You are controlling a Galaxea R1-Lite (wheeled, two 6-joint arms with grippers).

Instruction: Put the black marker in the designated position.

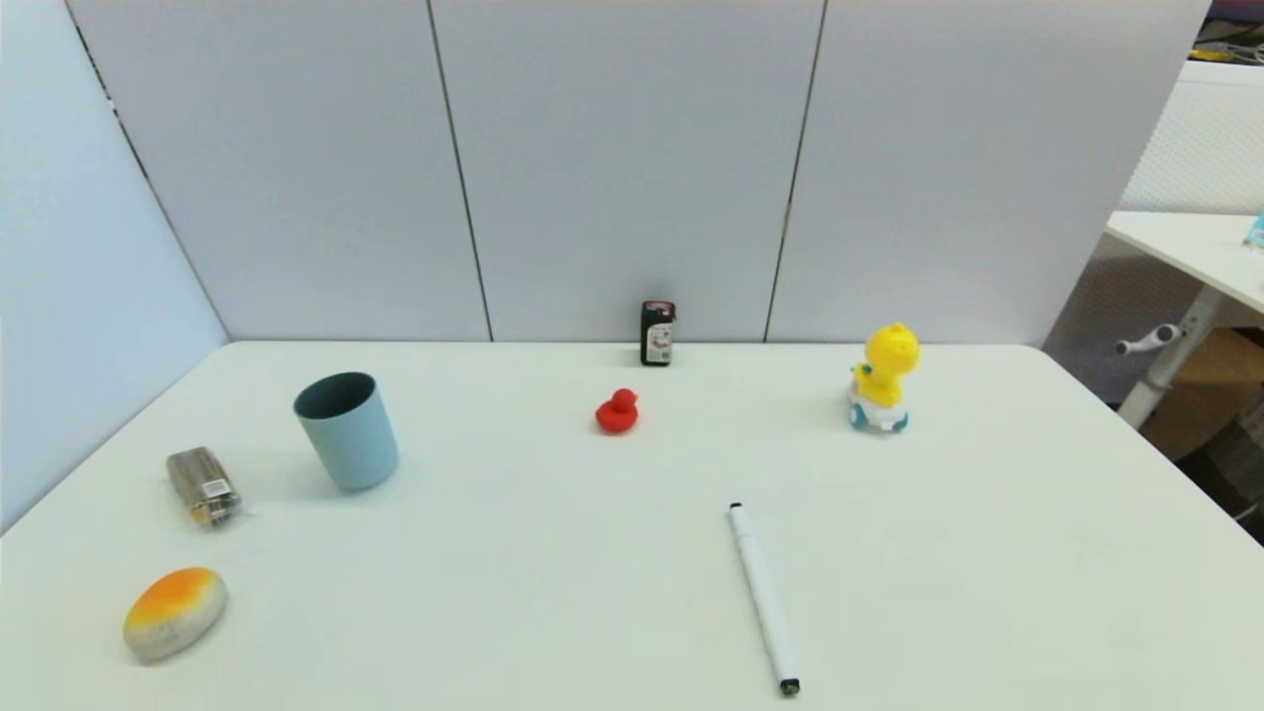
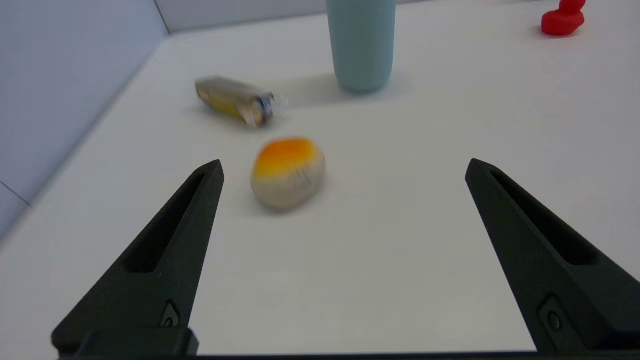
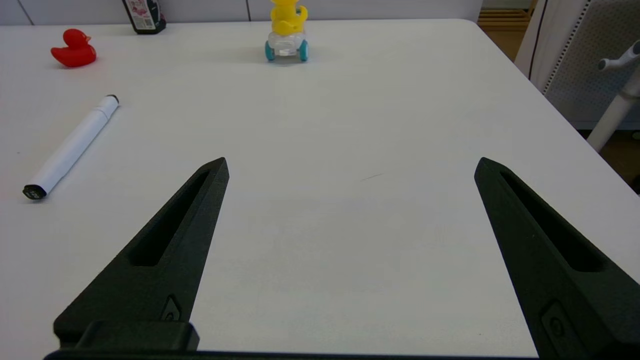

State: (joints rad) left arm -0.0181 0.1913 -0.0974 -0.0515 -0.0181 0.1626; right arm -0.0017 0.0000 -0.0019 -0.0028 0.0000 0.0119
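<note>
Both grippers have jaws spread wide, holding nothing: left gripper (image 2: 345, 167) near the table's (image 1: 987, 553) left front corner; right gripper (image 3: 350, 165) towards its right side; the black marker (image 1: 763, 597) lies flat by the front edge, untouched, free for grasping.

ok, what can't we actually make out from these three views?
- Small black bottle: label print too small in the head view; its top is cut off by the edge in the right wrist view.
- Blue cup: rim cut off by the edge in the left wrist view.
- Wrapped packet: blurred in the left wrist view, contents unreadable.
- Left gripper and right gripper: both open, absent from the head view.
- Black marker: its designated position is unmarked.
</note>
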